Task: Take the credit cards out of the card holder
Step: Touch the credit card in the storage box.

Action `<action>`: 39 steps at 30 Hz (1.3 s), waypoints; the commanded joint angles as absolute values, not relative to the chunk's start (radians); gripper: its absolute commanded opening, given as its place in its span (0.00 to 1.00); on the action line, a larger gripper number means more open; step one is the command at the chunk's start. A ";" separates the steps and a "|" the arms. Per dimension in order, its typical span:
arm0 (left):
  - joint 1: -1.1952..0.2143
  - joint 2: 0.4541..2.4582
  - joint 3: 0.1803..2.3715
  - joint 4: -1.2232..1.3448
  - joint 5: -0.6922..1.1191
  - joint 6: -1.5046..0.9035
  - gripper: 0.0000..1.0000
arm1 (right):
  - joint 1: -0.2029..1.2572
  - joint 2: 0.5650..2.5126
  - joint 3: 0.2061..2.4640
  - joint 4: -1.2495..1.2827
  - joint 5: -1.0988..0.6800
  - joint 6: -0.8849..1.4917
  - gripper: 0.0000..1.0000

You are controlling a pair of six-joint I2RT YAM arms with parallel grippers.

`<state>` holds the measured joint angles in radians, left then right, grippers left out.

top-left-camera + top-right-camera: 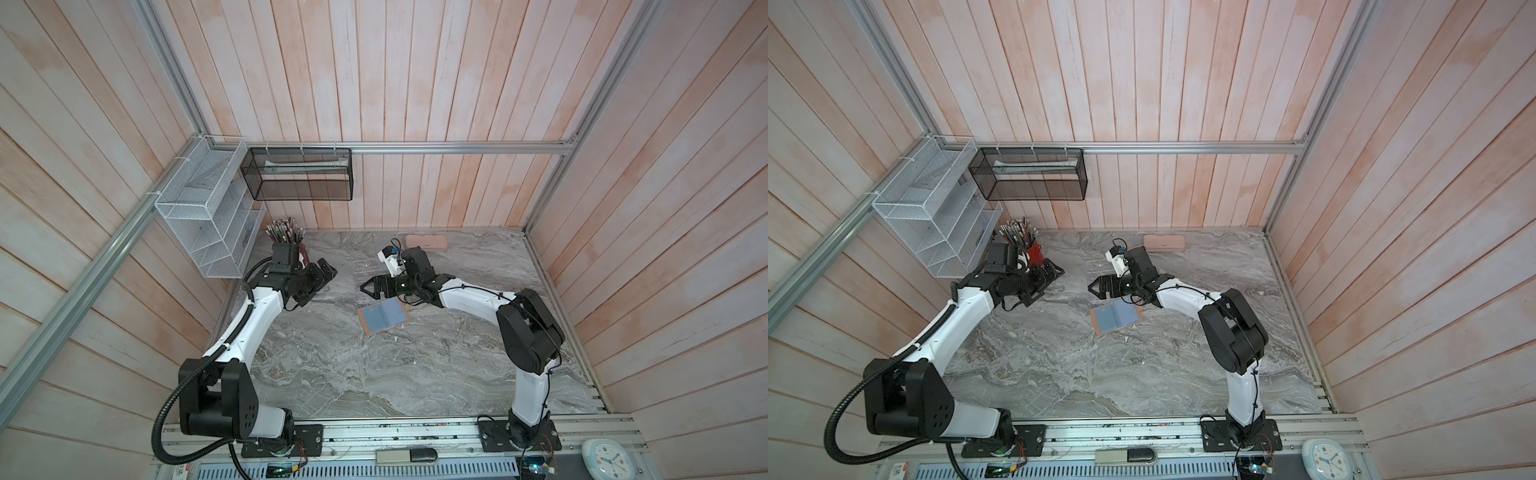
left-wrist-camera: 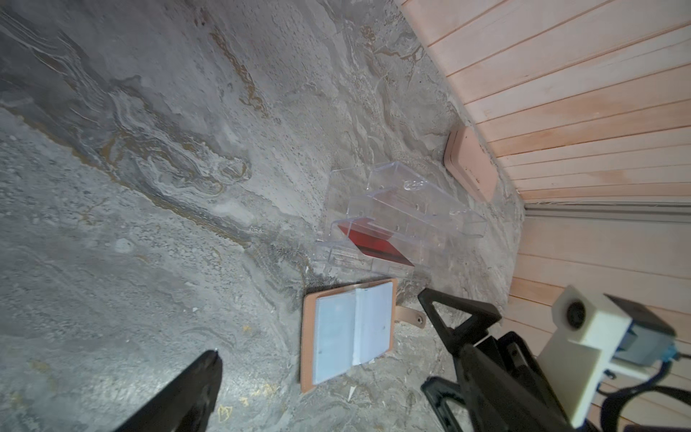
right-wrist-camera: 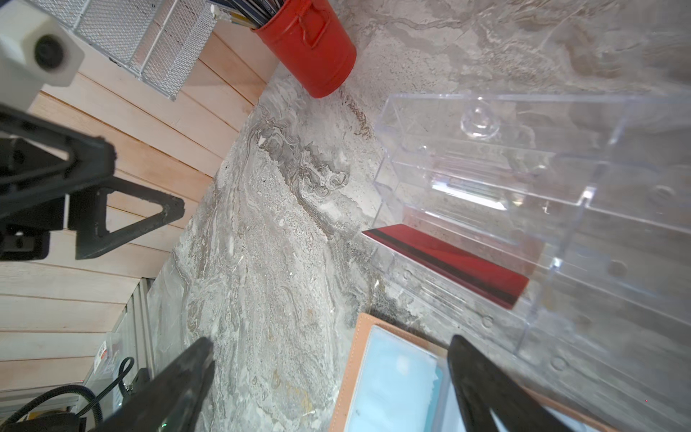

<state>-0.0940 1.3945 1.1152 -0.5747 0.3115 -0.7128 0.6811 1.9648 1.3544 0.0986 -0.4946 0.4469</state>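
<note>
The left gripper (image 1: 318, 284) hangs above the table (image 1: 332, 374) left of centre in both top views. Its jaws are spread wide with nothing between them, and it points toward the middle of the frame. In the left wrist view only one of its fingers (image 2: 190, 392) shows clearly, at the lower left, over bare marble. Just behind the gripper, toward the upper left, stands a red pot (image 1: 1034, 254) full of pencils. On the walls beyond hang a white mesh rack (image 1: 208, 216) and a black mesh basket (image 1: 299, 174).

Nearer the centre stands a clear acrylic rack (image 2: 404, 209), which is faint in the top views. A red card (image 2: 374, 243) rests tilted in the tier nearest the card holder (image 1: 382, 318), with a dark stripe along one long edge.

The right gripper (image 1: 368, 287) faces the left one from just right of centre and overlaps the clear rack in both top views. Its jaws also stand wide apart and hold nothing. In the right wrist view its fingers (image 3: 175, 392) rise from the lower edge, one over marble and the other over the card holder.

The card holder lies open and flat at the centre of the table, just below the right gripper in the frame. Its pale blue-grey sleeves face up inside a tan border, and the snap tab (image 2: 411, 318) sticks out from the holder's right end. Neither gripper touches it. Whether its sleeves hold cards I cannot tell.

A pale pink case (image 1: 427, 241) lies further right, against the back wall. A clock (image 1: 607, 457) sits in the lower right corner.
</note>
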 commanded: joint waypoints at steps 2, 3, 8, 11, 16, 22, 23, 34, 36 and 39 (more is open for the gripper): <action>-0.125 1.278 1.086 -0.526 0.128 -0.608 1.00 | 0.694 2.021 1.426 0.120 -0.532 0.466 0.98; -0.128 1.271 1.090 -0.532 0.112 -0.593 1.00 | 0.697 2.033 1.437 0.119 -0.532 0.469 0.98; -0.144 1.234 1.051 -0.485 0.053 -0.513 1.00 | 0.708 2.094 1.491 0.113 -0.531 0.477 0.98; -0.151 1.204 1.013 -0.431 0.049 -0.503 1.00 | 0.710 2.110 1.504 0.109 -0.529 0.480 0.98; -0.148 1.199 0.990 -0.374 0.100 -0.495 1.00 | 0.713 2.098 1.473 0.127 -0.525 0.479 0.98; -0.112 1.214 0.984 -0.314 0.212 -0.503 1.00 | 0.712 2.119 1.475 0.128 -0.527 0.477 0.98; -0.109 1.215 0.984 -0.301 0.225 -0.500 1.00 | 0.712 2.126 1.484 0.123 -0.531 0.477 0.98; -0.085 1.265 0.999 -0.286 0.209 -0.497 1.00 | 0.714 2.176 1.552 0.104 -0.519 0.469 0.98; -0.080 1.276 0.999 -0.283 0.221 -0.499 1.00 | 0.712 2.184 1.567 0.100 -0.518 0.470 0.98; -0.074 1.283 0.994 -0.273 0.240 -0.502 1.00 | 0.710 2.199 1.596 0.090 -0.519 0.468 0.98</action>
